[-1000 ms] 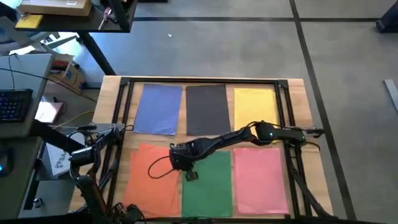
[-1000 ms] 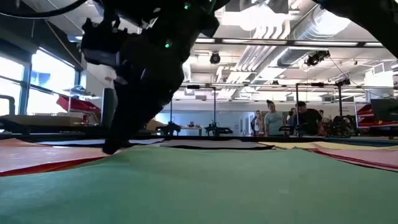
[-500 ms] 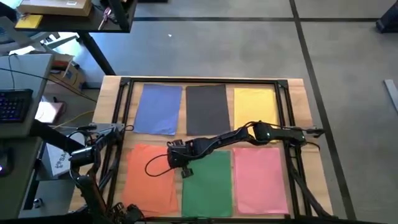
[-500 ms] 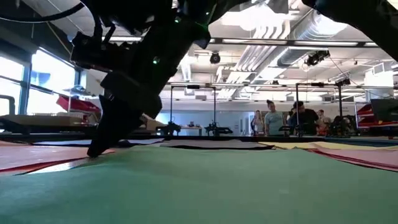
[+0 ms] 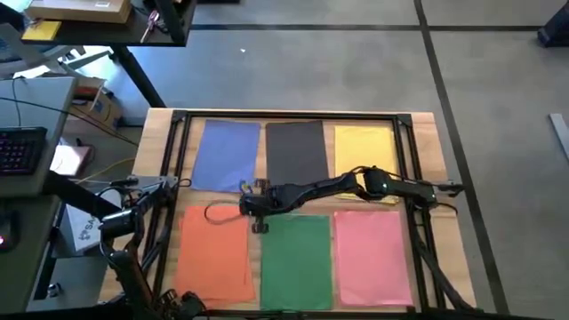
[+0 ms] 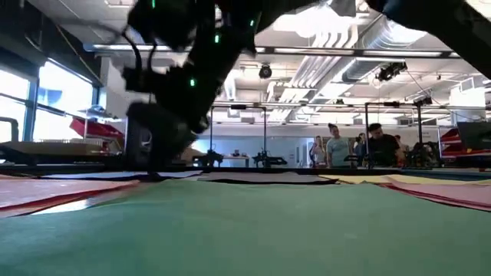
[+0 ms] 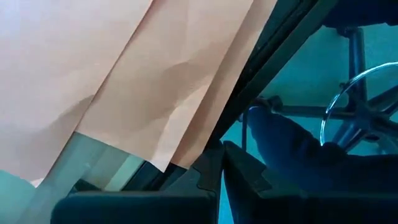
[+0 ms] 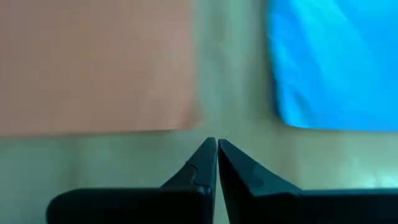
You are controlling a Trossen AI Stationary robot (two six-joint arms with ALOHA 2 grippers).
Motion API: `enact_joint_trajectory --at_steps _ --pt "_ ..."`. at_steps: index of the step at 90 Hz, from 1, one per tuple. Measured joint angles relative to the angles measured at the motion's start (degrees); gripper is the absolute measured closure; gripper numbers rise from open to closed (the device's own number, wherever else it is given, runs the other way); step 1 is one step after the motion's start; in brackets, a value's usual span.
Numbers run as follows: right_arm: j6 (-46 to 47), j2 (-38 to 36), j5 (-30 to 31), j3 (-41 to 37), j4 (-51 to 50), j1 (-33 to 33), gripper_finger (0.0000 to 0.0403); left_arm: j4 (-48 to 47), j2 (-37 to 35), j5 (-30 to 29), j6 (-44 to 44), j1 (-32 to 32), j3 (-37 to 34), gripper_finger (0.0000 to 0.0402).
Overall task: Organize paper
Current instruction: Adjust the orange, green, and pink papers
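Sheets of six colours lie flat in two rows of three on the wooden table (image 5: 158, 133), inside a dark metal frame (image 5: 293, 116) that runs along the tabletop's edges. The far row holds the blue paper (image 5: 227, 154) on the left, the dark grey paper (image 5: 296, 153) in the middle and the yellow paper (image 5: 363, 149) on the right; the near row holds the orange paper (image 5: 213, 258), the green paper (image 5: 297, 262) and the pink paper (image 5: 371, 258) in the same order. The right arm (image 5: 356, 185) reaches from the right side across the middle of the table, passing over the near edge of the yellow and dark grey sheets. The right gripper (image 5: 259, 226) sits over the bare wood where the corners of the blue, dark grey, orange and green sheets come near each other; in the right wrist view its fingertips (image 8: 209, 151) are pressed together with nothing between them, pointing at the strip of wood between the orange and blue sheets. The left arm (image 5: 133, 209) waits beside the table's left edge; the left gripper (image 7: 222, 155) likewise has its fingers closed and empty, near the edge of the orange sheets. In the low view, people (image 6: 337, 146) stand in the room beyond the table.
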Motion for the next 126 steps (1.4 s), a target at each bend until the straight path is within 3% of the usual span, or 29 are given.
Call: enact_joint_trajectory --at_steps 38,70,83,92,126 --pt "0.48 2.48 -3.31 0.07 8.01 -0.38 0.0403 0.0 0.0 -0.14 0.63 0.0 0.0 0.0402" --pt "-8.17 2.59 -4.01 0.04 18.99 -0.92 0.0403 0.01 0.0 -0.18 0.88 0.0 0.0 0.0402" --pt "-8.81 2.59 -10.26 0.04 23.31 -1.7 0.0403 0.01 0.0 -0.2 0.9 0.0 0.0 0.0402" --pt "-9.5 2.64 -14.25 0.04 23.47 -2.34 0.0403 0.01 0.0 -0.23 0.98 0.0 0.0 0.0402" --pt "-9.04 5.41 -19.02 0.17 18.61 -4.45 0.0403 0.42 0.04 -0.26 1.03 0.02 0.02 0.0402"
